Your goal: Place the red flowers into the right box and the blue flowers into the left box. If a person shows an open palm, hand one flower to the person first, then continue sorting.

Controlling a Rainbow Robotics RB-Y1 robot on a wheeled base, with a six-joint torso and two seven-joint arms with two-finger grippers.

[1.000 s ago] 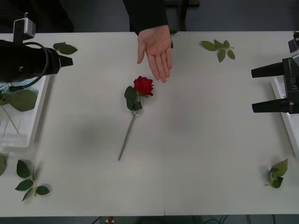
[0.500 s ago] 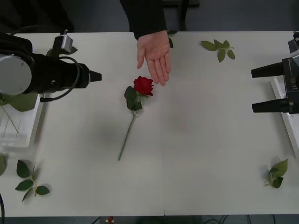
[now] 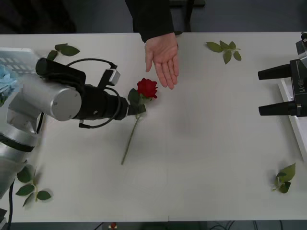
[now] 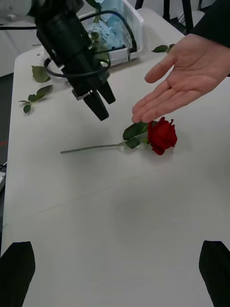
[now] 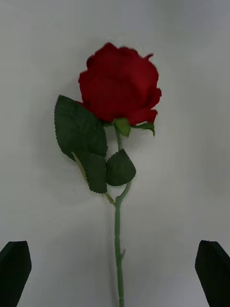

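While the open palm (image 3: pixel 163 58) hovers upturned, the left tool (image 4: pixel 102 102) hangs spread-fingered over the red rose (image 3: pixel 147 88).

Deep red bloom, green stem and dark green leaves on the rose (image 3: pixel 147 88). White table (image 3: pixel 211 143). Black fingers on left gripper (image 4: pixel 103 102) and right gripper (image 3: pixel 276 91). Dark sleeve (image 3: pixel 151 19). Pale blue flowers (image 4: pixel 109 32) in white slatted crate (image 4: pixel 135 19).
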